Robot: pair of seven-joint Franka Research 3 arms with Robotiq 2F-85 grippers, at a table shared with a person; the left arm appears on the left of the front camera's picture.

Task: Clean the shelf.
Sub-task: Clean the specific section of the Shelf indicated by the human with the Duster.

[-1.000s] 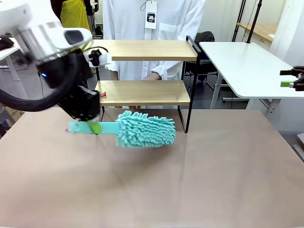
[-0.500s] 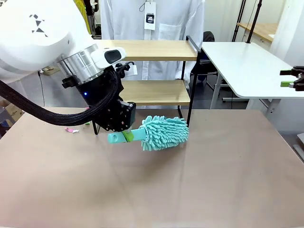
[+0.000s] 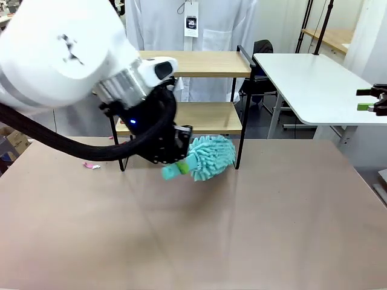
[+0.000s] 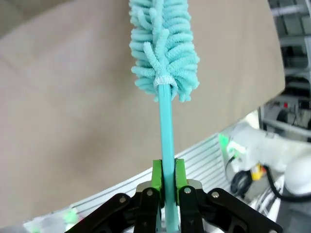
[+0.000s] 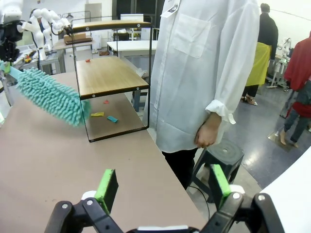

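The shelf stands at the far edge of the counter, directly in front of a person in a white coat, with both wooden boards level in the black frame. The right wrist view shows small scraps on the counter under the lower board and one red scrap on the lower board, so cleaning is not yet complete. A pink scrap lies on the counter to the left of the shelf. The left end effector is clamped on the handle of a teal microfibre duster; in the left wrist view the green pads press the handle from both sides. Over the last second the left arm has carried the duster rightward along the front of the shelf and turned it, so that the head, previously lying broadside, now points toward the space under the lower board near the right front post. Whether the head touches the board cannot be determined. This alignment indicates that a sweep of the counter under the lower board is the step in hand. The right end effector is parked well apart at the right, pads spread and holding nothing.
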